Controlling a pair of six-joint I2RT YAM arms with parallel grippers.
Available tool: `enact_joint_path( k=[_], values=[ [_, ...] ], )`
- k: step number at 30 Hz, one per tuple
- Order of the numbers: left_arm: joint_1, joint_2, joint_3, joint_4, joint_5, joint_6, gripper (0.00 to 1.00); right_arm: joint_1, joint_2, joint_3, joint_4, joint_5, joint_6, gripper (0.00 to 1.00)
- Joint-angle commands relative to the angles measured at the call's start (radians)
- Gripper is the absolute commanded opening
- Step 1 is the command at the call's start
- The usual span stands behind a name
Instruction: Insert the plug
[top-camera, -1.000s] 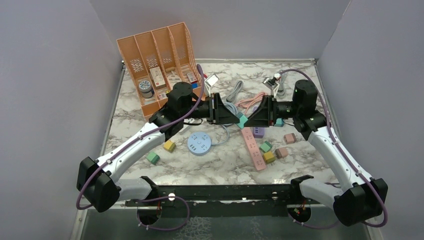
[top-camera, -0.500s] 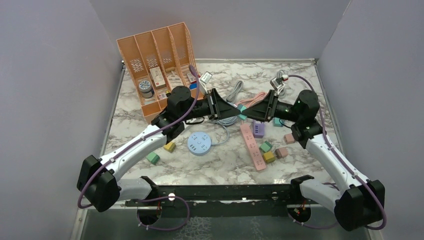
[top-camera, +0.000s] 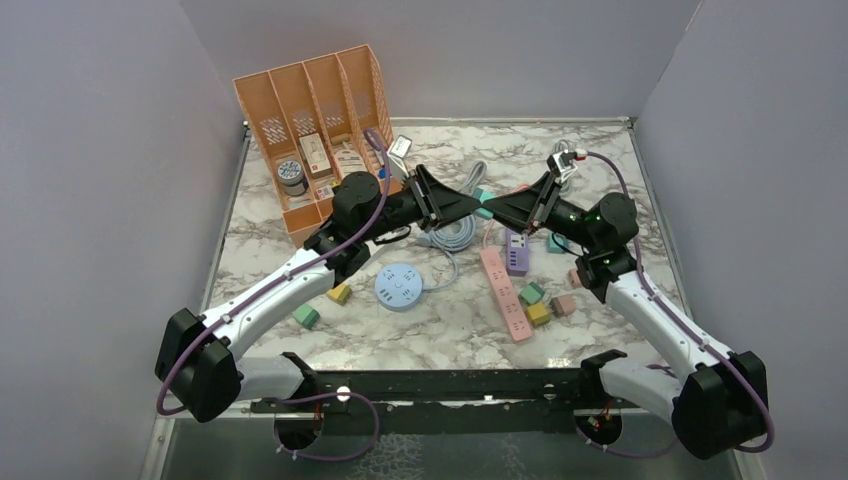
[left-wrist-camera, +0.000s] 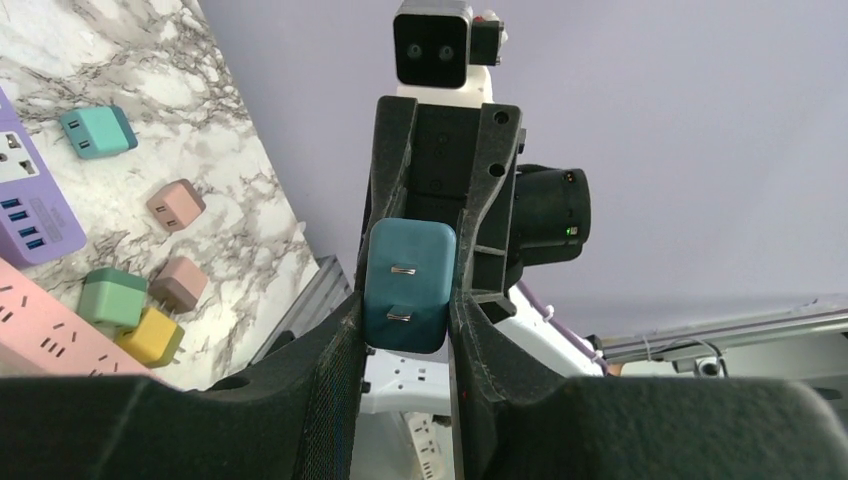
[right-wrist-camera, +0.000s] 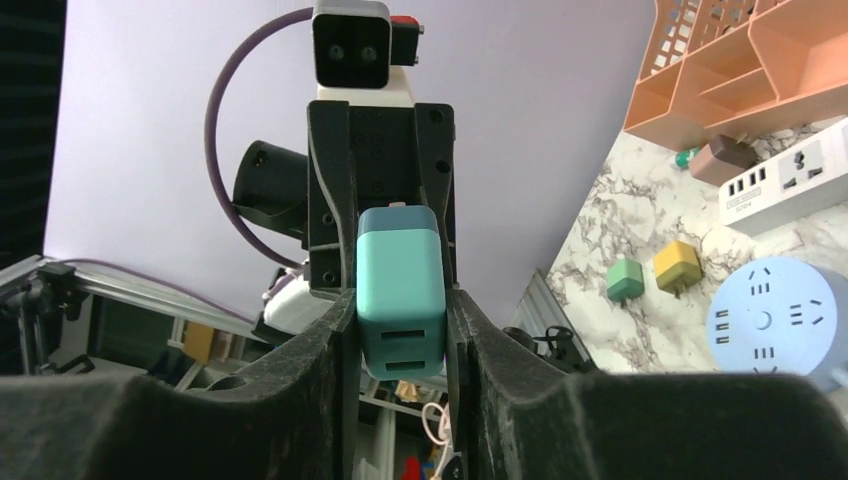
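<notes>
A teal plug (left-wrist-camera: 407, 287) hangs in the air over the middle of the table, pinched from both sides. My left gripper (left-wrist-camera: 403, 330) is shut on it, and its two metal prongs face the left wrist camera. From the opposite side my right gripper (right-wrist-camera: 400, 340) is closed around the same plug (right-wrist-camera: 400, 290), whose two slots face the right wrist camera. In the top view the left gripper (top-camera: 462, 207) and right gripper (top-camera: 497, 210) meet tip to tip, both tilted upward.
Below lie a pink power strip (top-camera: 506, 294), a purple power strip (top-camera: 517, 252), a round blue socket (top-camera: 399, 286) and grey cables (top-camera: 455, 232). Small coloured adapters (top-camera: 540, 313) are scattered about. An orange file rack (top-camera: 318, 130) stands at the back left.
Both grippers have risen and tilted upward, meeting farther back over the table. The right gripper stayed closed on the plug, which the left gripper kept holding.
</notes>
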Motion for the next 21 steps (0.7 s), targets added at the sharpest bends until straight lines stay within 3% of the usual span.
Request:
enact_joint_path(
  k=[1,7,11,15,21],
  values=[
    [-0.006,-0.02,-0.009,0.067,-0.071,-0.016,0.11,0.021,0.014,0.006,0.065,0.029,0.021,0.25],
    [-0.005,-0.04,-0.07,0.047,-0.099,0.023,0.42,0.021,0.007,0.051,-0.112,0.019,-0.124,0.03],
    [-0.005,-0.087,-0.082,-0.14,-0.177,0.147,0.63,0.021,0.001,0.102,-0.362,0.04,-0.311,0.01],
    [-0.005,-0.152,-0.071,-0.395,-0.307,0.325,0.71,0.02,0.029,0.185,-0.664,0.093,-0.587,0.01],
    [-0.004,-0.265,-0.104,-0.685,-0.477,0.536,0.74,0.02,0.149,0.323,-1.105,0.261,-0.947,0.01]
  ],
)
